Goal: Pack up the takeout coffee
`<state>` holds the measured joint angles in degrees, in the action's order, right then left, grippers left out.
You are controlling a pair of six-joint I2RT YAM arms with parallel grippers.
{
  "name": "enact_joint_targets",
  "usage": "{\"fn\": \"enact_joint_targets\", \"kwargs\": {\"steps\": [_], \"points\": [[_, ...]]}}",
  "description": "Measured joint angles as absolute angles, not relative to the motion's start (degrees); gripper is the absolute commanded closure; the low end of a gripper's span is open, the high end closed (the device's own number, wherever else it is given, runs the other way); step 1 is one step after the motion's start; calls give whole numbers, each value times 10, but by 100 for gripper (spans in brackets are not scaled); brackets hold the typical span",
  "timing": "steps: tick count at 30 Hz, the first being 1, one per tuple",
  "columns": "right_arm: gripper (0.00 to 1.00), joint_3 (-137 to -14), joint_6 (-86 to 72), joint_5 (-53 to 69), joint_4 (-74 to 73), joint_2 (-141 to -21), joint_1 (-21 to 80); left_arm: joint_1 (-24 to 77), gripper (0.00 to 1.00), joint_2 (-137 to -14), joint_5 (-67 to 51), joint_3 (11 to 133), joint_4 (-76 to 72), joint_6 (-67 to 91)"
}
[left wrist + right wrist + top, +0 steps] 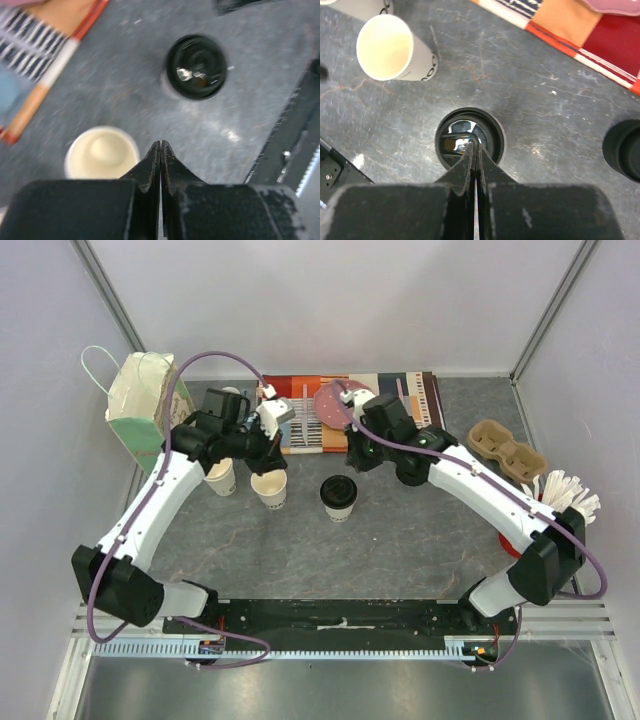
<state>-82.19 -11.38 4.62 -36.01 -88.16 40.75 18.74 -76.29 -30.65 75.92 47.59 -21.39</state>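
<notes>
So there's one lidded cup (pixel 340 498) standing upright mid-table (pixel 420 540): cream-white paper, tapered, with a glossy round black lid on top. Just to its left sits an open cup (pixel 270 488), same cream paper, no lid, pale inside, with a dark printed mark on the side. A third cup (pixel 222 480) is half hidden under the left arm. The left gripper (pixel 160 145) has its jaws pressed together, empty, hanging near the open cup. The right gripper (pixel 475 145) is squeezed closed too, tips right over the black lid; can't tell if they touch it. A cardboard carrier (pixel 510 450) sits well off to the right.
</notes>
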Motion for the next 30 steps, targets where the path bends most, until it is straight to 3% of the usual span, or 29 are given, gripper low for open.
{"fn": "enact_joint_targets", "kwargs": {"steps": [8, 18, 25, 30], "points": [[100, -759, -152, 60, -325, -854, 388, 303, 98, -841, -380, 768, 415, -169], [100, -751, -164, 90, -296, -853, 380, 306, 98, -889, -405, 768, 334, -115], [100, -605, -206, 136, -187, -853, 361, 307, 98, -954, -409, 741, 267, -84], [100, -576, -223, 148, -132, -840, 354, 304, 98, -981, -422, 726, 241, -74]]}}
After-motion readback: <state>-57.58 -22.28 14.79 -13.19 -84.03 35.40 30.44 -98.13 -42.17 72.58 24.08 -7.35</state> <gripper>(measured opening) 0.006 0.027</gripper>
